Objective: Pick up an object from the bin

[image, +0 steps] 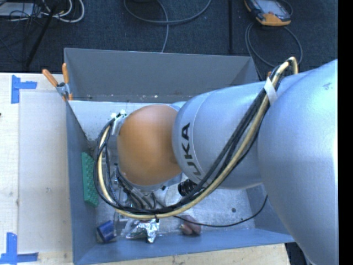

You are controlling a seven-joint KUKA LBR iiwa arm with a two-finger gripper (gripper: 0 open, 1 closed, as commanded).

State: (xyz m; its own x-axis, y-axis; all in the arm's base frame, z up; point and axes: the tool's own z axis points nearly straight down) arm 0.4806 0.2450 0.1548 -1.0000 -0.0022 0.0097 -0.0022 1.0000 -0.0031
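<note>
My gripper [130, 194] hangs low over the front left part of the bin, and just a little of its dark body shows beneath the orange cover. Directly in front of it lies a crumpled silver foil piece [141, 228] on the bin floor. A small blue object [105, 232] sits left of the foil, in the front left corner. A flat green textured pad [88, 178] leans along the left wall beside the gripper. A small brownish-pink object [191, 228] rests to the right of the foil.
The thick grey arm and its looped cables cover the bin's middle and right side. The sloping bin walls stand close around the gripper on the left and front. A patch of speckled floor shows at the front right.
</note>
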